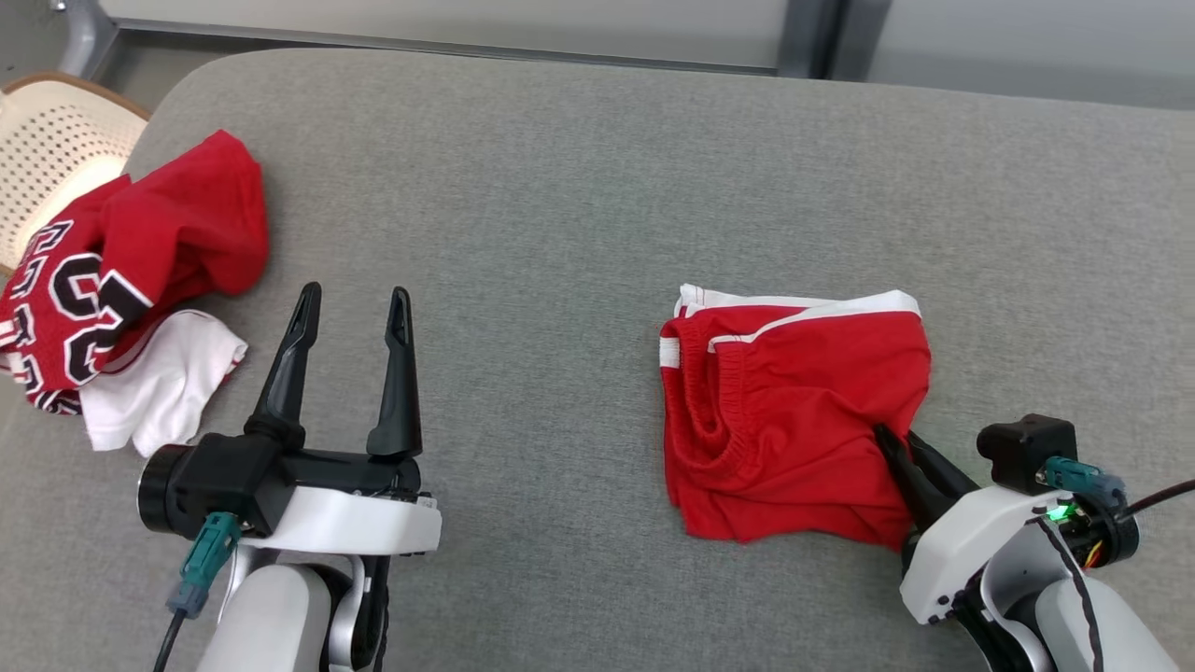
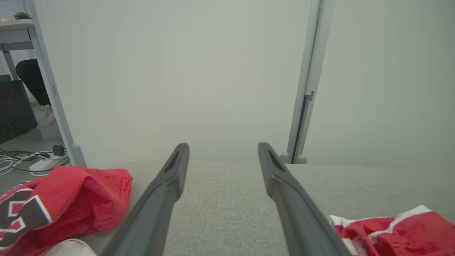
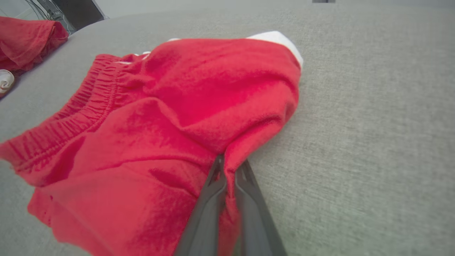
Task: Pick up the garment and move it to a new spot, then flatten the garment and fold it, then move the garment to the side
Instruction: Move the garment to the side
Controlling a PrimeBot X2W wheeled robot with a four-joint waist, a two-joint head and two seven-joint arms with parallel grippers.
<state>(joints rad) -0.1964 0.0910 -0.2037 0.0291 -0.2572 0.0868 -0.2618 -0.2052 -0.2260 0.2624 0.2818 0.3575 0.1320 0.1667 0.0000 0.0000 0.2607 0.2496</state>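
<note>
Nearest me, the right gripper (image 1: pixel 893 435) is pinched tight on the red shorts (image 1: pixel 794 401). Its two dark fingers almost meet, and a ridge of cloth is drawn up between them at the shorts' 4 o'clock corner; the right wrist view shows that nip plainly (image 3: pixel 230 163). The left gripper (image 1: pixel 355 294) hangs at about 7 o'clock over the grey padded table (image 1: pixel 579 187), fingers spread wide and holding nothing. The shorts rest on the table toward 4 o'clock, doubled over into a rough block, with the elastic waistband at their 9 o'clock side and a white hem along 12 o'clock. They look lumpy rather than smoothed, but I judge the flattening and the fold are already done. This grip reads to me as the start of the move to the side, with the cloth gathered but not lifted clear. Only setting aside would remain. Well apart at 9 o'clock, a crumpled red jersey (image 1: pixel 140 252) lies on a white cloth (image 1: pixel 168 383), beside a pale basket (image 1: pixel 56 149).
</note>
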